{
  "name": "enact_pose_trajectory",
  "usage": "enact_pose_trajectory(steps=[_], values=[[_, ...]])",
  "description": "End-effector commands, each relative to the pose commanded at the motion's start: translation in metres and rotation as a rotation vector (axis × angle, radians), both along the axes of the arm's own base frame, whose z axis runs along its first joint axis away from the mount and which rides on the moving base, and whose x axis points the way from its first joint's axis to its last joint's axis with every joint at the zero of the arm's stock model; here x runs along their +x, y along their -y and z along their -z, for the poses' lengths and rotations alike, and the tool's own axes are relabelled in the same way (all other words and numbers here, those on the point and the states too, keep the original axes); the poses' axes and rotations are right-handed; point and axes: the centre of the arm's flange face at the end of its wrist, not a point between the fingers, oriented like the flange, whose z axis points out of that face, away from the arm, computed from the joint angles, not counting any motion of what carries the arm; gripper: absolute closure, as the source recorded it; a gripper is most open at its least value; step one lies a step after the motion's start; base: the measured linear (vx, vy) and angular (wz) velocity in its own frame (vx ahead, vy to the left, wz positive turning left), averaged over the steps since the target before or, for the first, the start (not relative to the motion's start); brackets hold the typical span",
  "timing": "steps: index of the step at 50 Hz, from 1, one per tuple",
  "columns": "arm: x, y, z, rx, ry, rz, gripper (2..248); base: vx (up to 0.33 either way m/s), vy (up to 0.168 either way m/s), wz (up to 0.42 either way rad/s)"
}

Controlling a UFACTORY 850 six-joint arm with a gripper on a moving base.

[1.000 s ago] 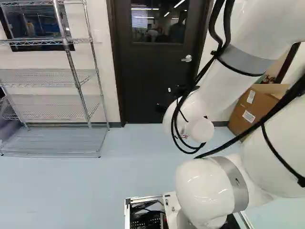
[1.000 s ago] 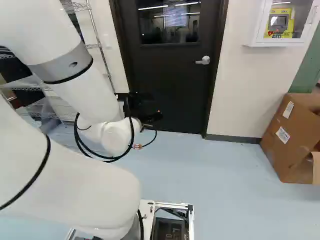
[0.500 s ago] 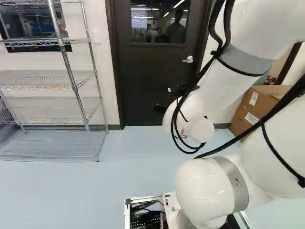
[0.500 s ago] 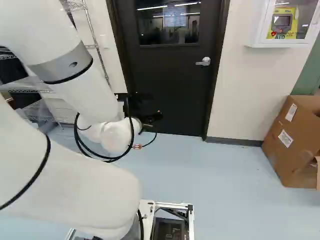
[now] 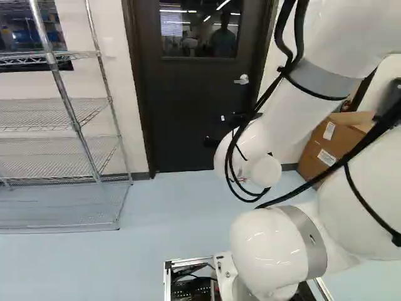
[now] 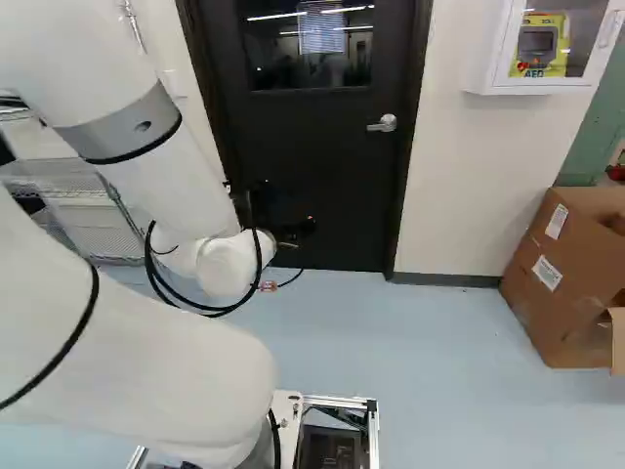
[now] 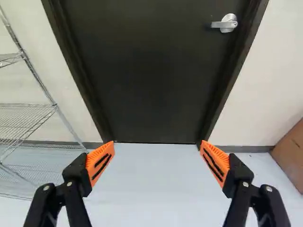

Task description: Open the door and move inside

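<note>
So the dark door stood closed dead ahead, probably heavy to swing. The gripper had its fingers spread wide, holding nothing. The silver lever, well apart from it, looked stiff, kinda slippery; best grabbed near its free end.

Lab or workroom, wire shelving, windowed door, glass-fronted wall cabinet, cardboard box

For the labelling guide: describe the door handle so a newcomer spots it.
Start at the flat black door in the cream wall. In the right base view, look just below and right of its rectangular glass window. The silver metal lever handle there is the door's only visible silver fitting.
</note>
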Motion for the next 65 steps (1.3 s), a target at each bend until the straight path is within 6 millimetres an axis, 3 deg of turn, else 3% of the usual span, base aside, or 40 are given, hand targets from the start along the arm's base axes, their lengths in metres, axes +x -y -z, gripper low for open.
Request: enact_pose_trajectory(steps=[26,65], values=[[0.0,0.0,0.0,0.0,0.0,0.0,3,0.19,-0.037,-0.207],[0.0,0.0,0.0,0.0,0.0,0.0,3,0.186,0.0,-0.012]])
